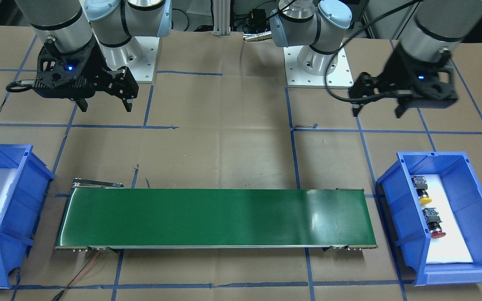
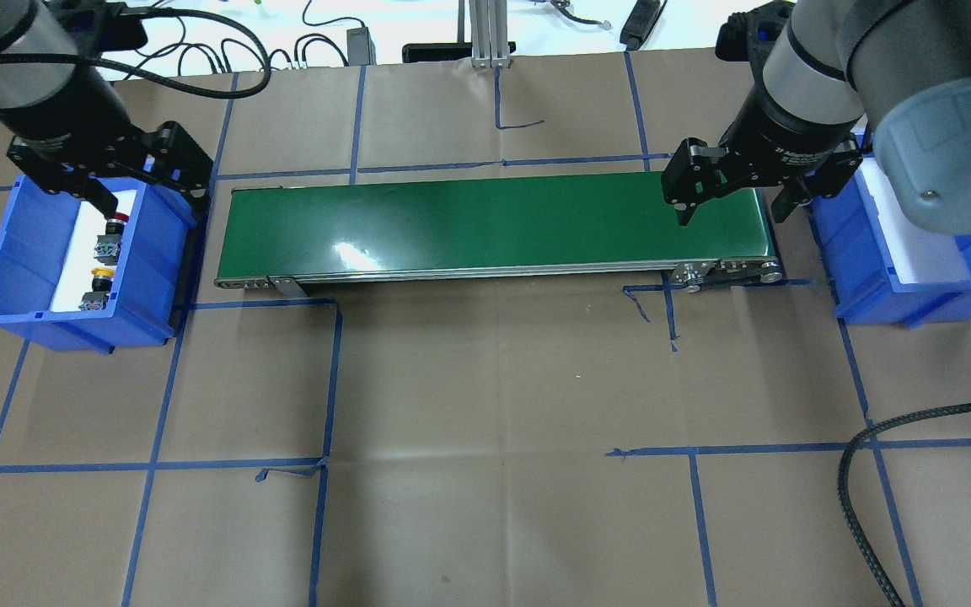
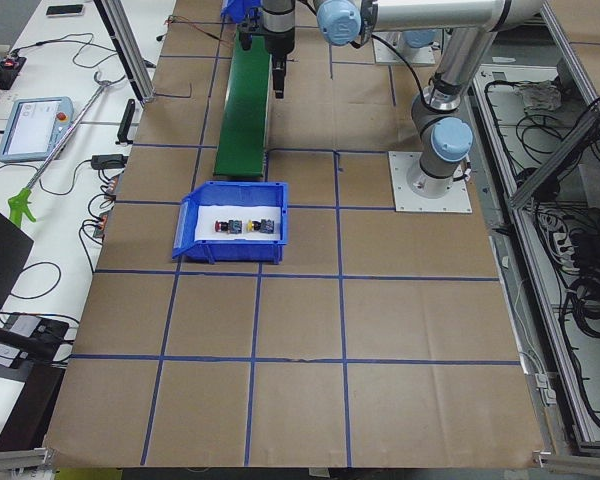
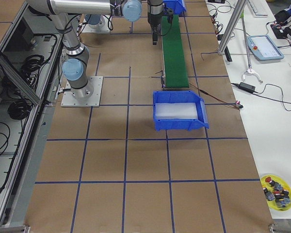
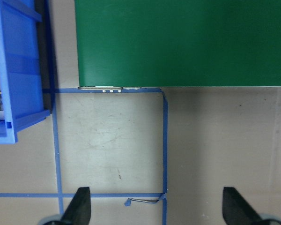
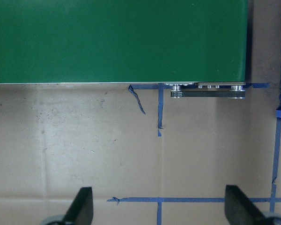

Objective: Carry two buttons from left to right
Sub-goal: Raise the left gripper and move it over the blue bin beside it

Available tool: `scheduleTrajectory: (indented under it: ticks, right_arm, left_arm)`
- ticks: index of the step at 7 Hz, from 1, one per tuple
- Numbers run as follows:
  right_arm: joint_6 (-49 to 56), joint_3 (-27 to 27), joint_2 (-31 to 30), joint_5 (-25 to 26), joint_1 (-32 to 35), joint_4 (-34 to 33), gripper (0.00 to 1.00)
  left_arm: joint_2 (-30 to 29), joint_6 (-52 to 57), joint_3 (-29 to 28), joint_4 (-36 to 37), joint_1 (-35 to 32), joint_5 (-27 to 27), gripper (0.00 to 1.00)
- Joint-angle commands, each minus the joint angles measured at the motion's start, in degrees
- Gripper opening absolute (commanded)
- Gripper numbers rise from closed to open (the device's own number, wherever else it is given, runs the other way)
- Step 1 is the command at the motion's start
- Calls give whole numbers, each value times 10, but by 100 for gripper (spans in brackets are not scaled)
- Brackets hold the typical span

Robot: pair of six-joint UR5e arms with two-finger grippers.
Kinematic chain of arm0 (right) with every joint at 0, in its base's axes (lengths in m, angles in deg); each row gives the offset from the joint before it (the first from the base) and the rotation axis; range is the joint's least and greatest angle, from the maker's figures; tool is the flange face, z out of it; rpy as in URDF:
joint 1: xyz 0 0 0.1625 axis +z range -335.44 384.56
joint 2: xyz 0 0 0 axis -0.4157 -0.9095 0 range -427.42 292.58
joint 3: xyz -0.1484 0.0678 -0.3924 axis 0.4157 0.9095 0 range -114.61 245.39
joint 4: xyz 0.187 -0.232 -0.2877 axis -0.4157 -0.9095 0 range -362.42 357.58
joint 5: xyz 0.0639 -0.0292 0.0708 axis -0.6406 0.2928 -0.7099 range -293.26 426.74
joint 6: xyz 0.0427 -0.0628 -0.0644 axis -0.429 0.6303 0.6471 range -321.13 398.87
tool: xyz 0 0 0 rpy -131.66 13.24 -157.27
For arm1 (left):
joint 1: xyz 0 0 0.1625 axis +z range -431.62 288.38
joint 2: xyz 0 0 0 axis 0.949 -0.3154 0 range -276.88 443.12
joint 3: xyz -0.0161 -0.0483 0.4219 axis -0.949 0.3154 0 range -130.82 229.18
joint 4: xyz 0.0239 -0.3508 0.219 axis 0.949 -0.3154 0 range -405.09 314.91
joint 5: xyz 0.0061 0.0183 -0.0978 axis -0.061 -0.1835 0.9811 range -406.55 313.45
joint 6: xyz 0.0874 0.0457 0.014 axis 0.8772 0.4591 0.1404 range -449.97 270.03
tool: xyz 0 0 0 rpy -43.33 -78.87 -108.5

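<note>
Here, the left gripper (image 1: pixel 378 109) and right gripper (image 1: pixel 106 104) hang with fingers spread and empty, while the yellow button (image 1: pixel 423 191) and red button (image 1: pixel 434 225) lie close together in the blue bin (image 1: pixel 393 217) at the front view's lower right, where a misjudged descent could clip the neighbouring button or wall.

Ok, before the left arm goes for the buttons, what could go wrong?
The yellow button and red button lie end to end, close to the wall of the blue bin, so the open left claw may bump the neighbour or the wall.
Lying on their sides with round caps, they might roll on the green belt.
</note>
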Motion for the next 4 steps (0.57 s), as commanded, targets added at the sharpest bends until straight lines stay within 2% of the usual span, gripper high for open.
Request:
scheduleTrajectory:
  ticks: [1, 2, 3, 4]
  right_arm:
    - [0, 1, 0, -1, -1, 0, 100]
    - [0, 1, -1, -1, 0, 0, 100]
    - [0, 1, 0, -1, 0, 0, 100]
    - [0, 1, -1, -1, 0, 0, 100]
  left_arm:
    - [-2, 164, -2, 0, 155, 1, 100]
    - [-12, 235, -2, -1, 241, 2, 100]
    - [-25, 275, -3, 0, 285, 6, 100]
    - [-19, 271, 13, 17, 286, 7, 100]
